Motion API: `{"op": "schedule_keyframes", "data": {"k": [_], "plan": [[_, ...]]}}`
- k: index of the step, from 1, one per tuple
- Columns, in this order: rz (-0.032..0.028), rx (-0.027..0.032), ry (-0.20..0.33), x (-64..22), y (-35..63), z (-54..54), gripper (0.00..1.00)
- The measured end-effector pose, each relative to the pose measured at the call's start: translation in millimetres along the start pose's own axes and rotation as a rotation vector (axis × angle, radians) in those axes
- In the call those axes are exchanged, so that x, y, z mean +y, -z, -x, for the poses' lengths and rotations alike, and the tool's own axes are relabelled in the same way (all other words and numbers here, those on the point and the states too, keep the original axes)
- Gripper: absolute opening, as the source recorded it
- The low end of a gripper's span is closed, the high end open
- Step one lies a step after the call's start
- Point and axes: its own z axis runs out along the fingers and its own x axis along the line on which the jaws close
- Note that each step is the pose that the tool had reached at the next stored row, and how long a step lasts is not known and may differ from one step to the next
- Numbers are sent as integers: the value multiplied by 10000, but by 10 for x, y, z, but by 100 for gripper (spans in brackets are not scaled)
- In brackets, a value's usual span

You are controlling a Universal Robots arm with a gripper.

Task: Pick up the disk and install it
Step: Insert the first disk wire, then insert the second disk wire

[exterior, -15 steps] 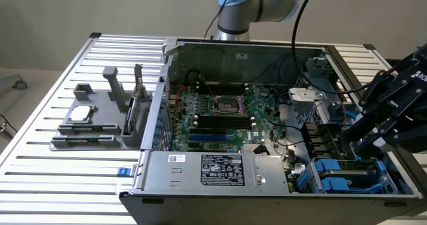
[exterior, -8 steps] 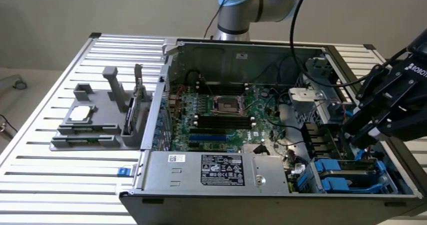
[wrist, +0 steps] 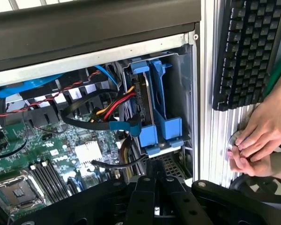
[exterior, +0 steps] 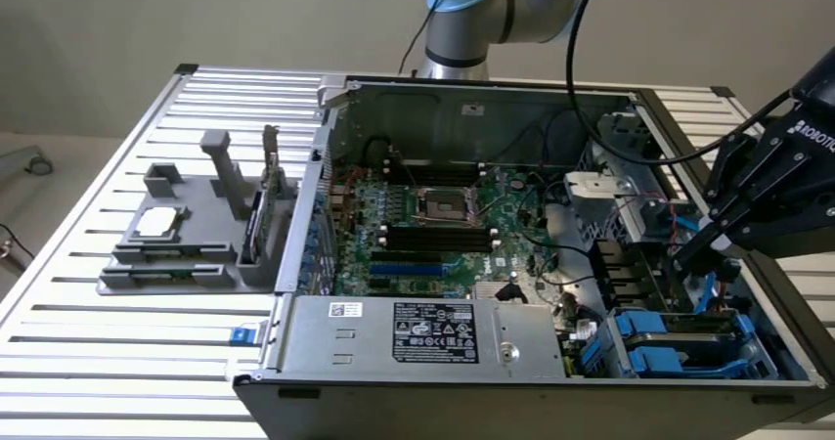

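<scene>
the gripper (exterior: 691,264), closed and empty, hangs at one o'clock above the disk (exterior: 685,337) sitting in its bay; picking is in hand; a grasp calls for reopening.

place: lab / robot test bench | evidence: open PC case (exterior: 522,215) with bare motherboard (exterior: 437,225) on slatted aluminium table (exterior: 131,362) | grey fixture block (exterior: 183,244) beside case | keyboard (wrist: 248,51) and person's hands (wrist: 260,140) at table edge
</scene>
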Motion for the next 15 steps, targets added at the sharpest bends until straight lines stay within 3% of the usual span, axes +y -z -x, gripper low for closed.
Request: {"op": "schedule_keyframes", "data": {"k": [15], "plan": [[0, 0, -1, -1, 0, 0, 11]]}}
